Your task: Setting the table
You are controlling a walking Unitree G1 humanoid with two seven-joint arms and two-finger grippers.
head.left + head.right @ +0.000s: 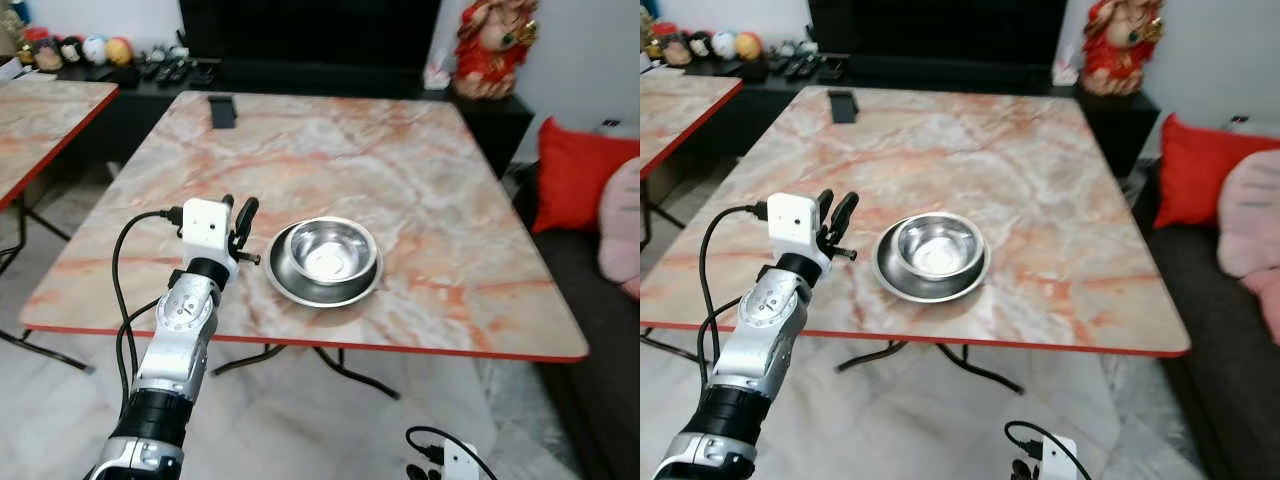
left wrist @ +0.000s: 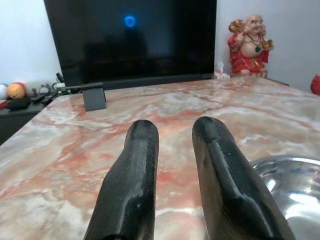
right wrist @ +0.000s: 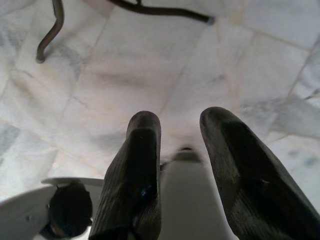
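The left gripper (image 1: pixel 238 214) hovers over the table (image 1: pixel 420 180) just left of the steel bowl (image 1: pixel 329 251), jaws slightly apart, holding nothing. The bowl sits in a steel plate (image 1: pixel 323 286). The right gripper (image 3: pixel 177 135) hangs low over the floor (image 3: pixel 150 70), jaws apart, empty.

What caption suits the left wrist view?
Left gripper, fingers open, hovering over marble table beside steel bowl.

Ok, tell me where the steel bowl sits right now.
The steel bowl sits in a steel plate near the marble table's front edge, just right of the left gripper.
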